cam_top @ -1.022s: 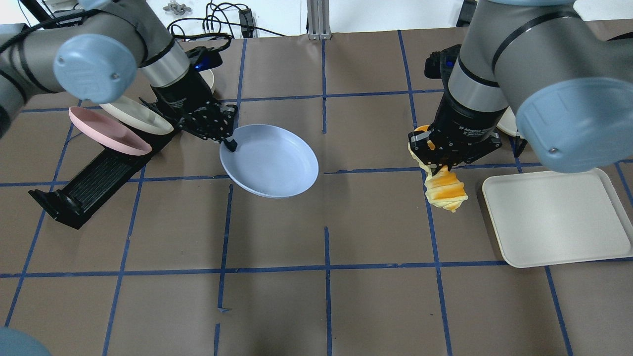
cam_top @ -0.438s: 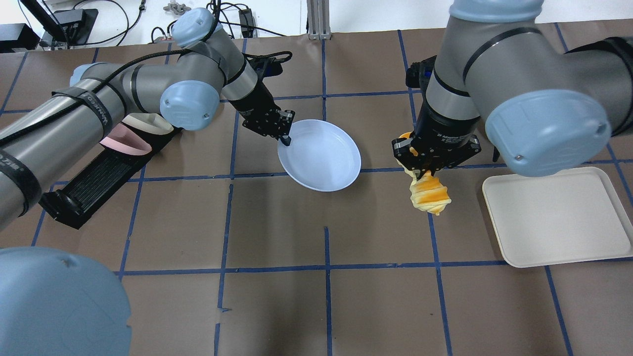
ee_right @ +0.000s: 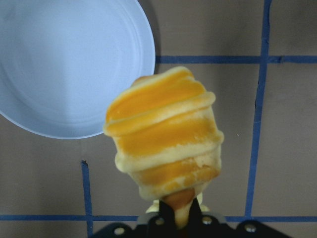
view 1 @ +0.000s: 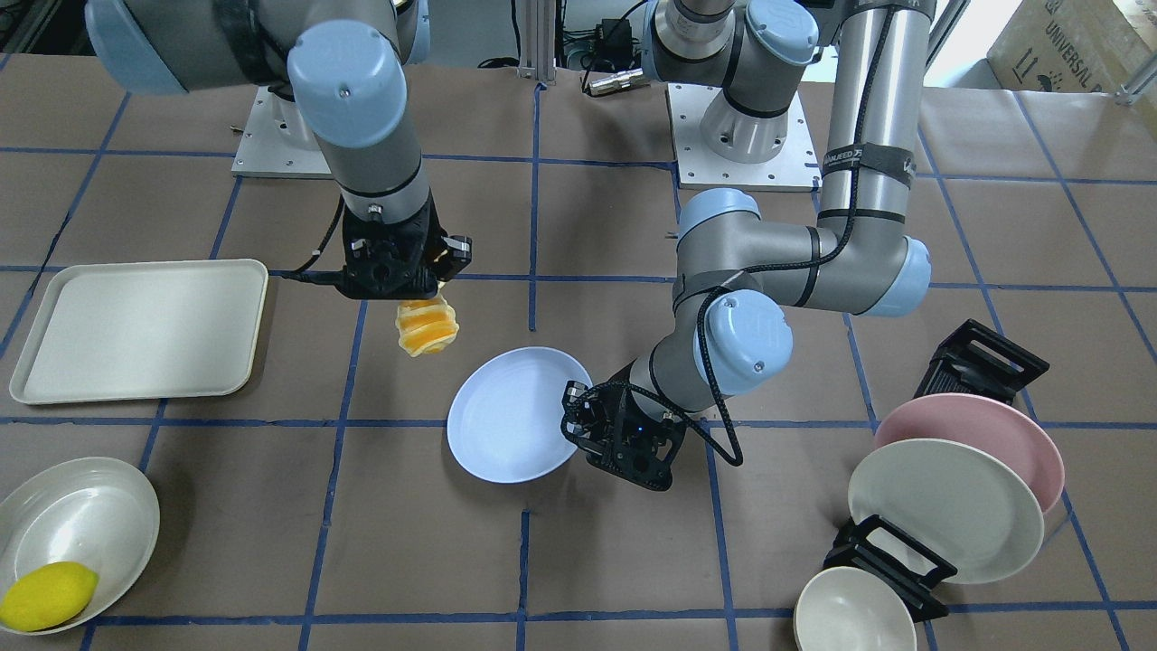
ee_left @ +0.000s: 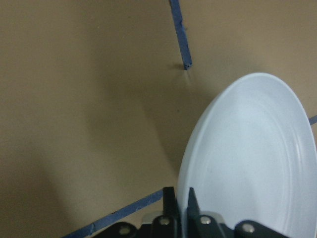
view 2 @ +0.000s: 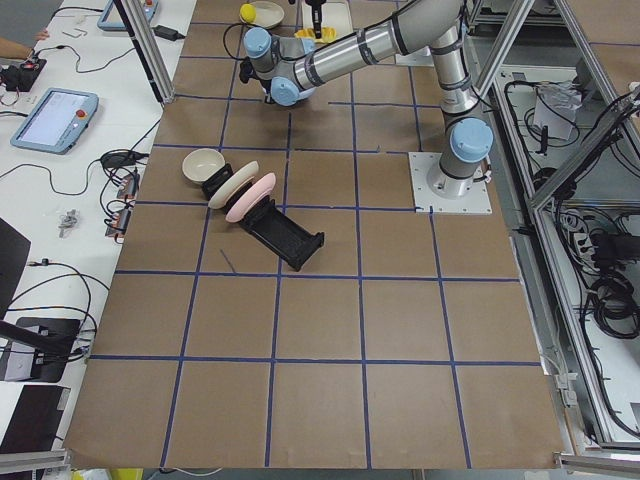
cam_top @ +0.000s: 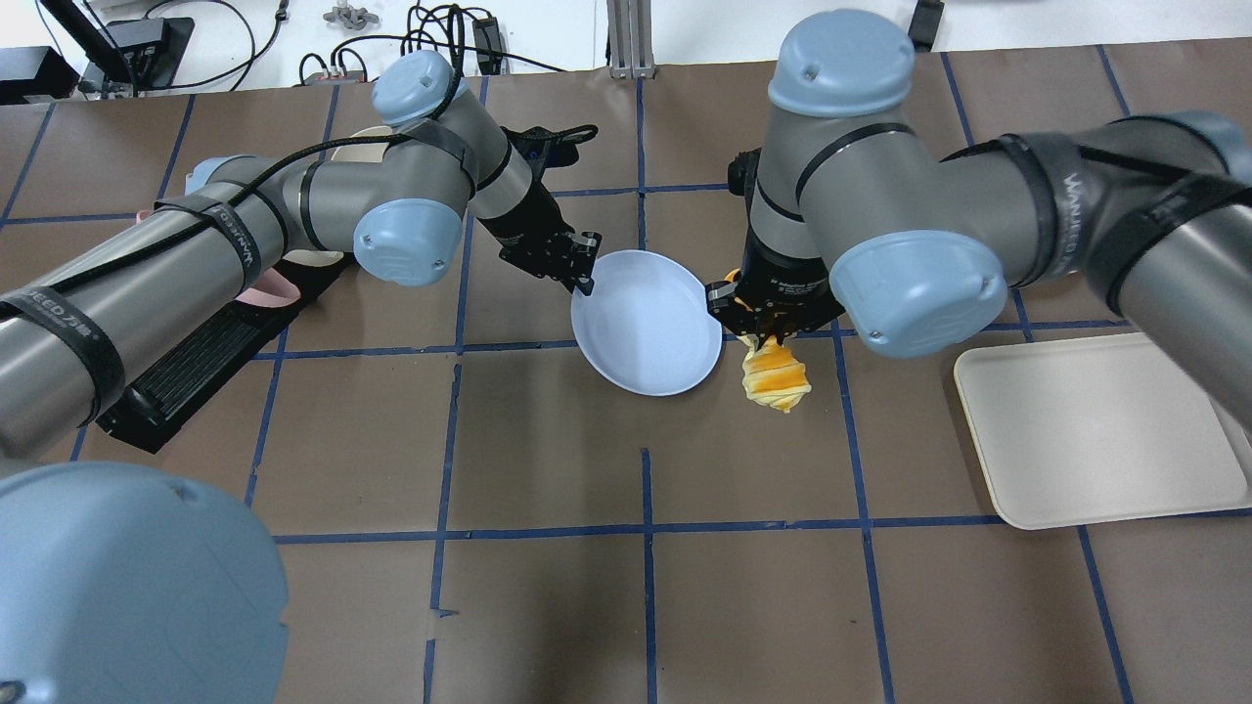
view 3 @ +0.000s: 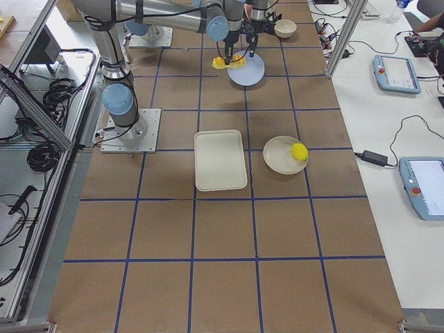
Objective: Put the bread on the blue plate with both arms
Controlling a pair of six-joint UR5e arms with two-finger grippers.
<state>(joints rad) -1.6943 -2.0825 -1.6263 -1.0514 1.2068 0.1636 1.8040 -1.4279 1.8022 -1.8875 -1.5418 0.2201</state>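
One camera overlooks the counter (cam_top: 763, 616) from 6 o'clock, one faces back from 12, two watch distantly from 9 and 3, and both wrist cameras closely share the plate (cam_top: 646, 332).

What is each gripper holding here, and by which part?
The left gripper pinches the blue plate by its rim; the right gripper holds the bread by one end.

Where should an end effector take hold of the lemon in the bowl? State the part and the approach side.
Grip the lemon across its narrow middle, coming straight down from above. It lies on its side against the wall of the cream bowl, so the rim would probably block a sideways approach, and its tapered ends would likely slip between the fingers.
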